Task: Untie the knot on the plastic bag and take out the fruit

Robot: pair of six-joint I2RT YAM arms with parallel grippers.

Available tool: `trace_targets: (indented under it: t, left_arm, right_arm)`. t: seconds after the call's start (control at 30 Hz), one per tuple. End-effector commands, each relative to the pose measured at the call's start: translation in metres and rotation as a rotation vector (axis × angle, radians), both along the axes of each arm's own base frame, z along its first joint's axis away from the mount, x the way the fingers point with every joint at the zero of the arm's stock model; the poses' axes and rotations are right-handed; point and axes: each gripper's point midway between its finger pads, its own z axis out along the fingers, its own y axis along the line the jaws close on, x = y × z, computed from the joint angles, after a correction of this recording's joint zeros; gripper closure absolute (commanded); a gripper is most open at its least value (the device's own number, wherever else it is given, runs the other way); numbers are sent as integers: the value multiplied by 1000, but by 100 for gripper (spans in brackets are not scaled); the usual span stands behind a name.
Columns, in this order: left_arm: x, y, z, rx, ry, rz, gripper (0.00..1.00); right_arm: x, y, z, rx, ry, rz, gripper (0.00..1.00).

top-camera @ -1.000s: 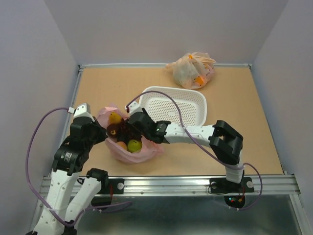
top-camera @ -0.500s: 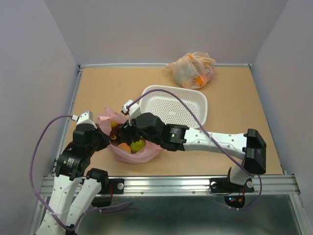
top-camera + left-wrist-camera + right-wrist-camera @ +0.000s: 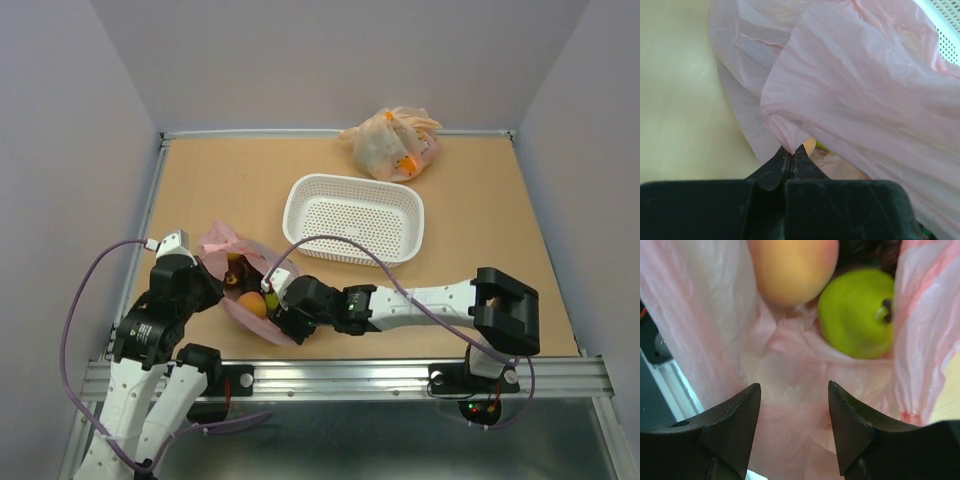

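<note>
The plastic bag (image 3: 224,243) lies on the desk (image 3: 480,250) just off the near-left corner of the white basket (image 3: 350,215), its mouth gaping. No knot shows in any view, so I judge the untying done and the fruit-removal step in hand.

The left end effector (image 3: 791,155) sits on the bag's side away from the basket. Its fingers are pressed together on a fold of the pink film, pinning the rim and holding the mouth open. The right end effector (image 3: 794,385) is inside the bag at the edge farthest from the basket. Its fingers are spread wide, with nothing between them but crumpled plastic. Ahead of it, toward the basket, lie a peach (image 3: 790,267) and a green fruit (image 3: 857,312), touching each other. Something dark lies behind them, too cropped to identify.

The next move likely calls for the right arm to advance toward the basket until one fruit sits between the spread fingers. It should then close without gathering film and lift the fruit over into the basket. The thin plastic could snag or ride up with the fruit.

A second, orange-beige bag (image 3: 392,142) sits beyond the basket's far side, not involved.
</note>
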Motion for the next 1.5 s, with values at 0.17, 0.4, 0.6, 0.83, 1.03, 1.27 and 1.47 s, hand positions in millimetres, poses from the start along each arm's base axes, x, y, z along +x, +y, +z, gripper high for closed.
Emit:
trace_targets:
  t: [0.17, 0.4, 0.6, 0.83, 1.03, 1.27, 1.47]
  left_arm:
    - [4, -5, -10, -27, 4, -2, 100]
    - [5, -6, -11, -23, 4, -11, 100]
    - [5, -7, -11, -26, -4, -17, 100]
    - [5, -6, -11, -23, -11, -21, 100]
    - [5, -6, -10, -23, -17, -22, 100]
    - [5, -6, -10, -24, -19, -15, 100]
    - [7, -1, -9, -7, -19, 9, 100]
  right_arm:
    - [3, 2, 33, 41, -98, -36, 34]
    - [43, 10, 49, 51, -195, -213, 43]
    - [57, 26, 47, 95, -170, -267, 45]
    - [76, 32, 24, 96, -108, -310, 37]
    - [76, 42, 12, 106, -89, -269, 36]
    - [71, 52, 26, 153, -97, -207, 60]
    - [69, 55, 55, 203, -134, -155, 96]
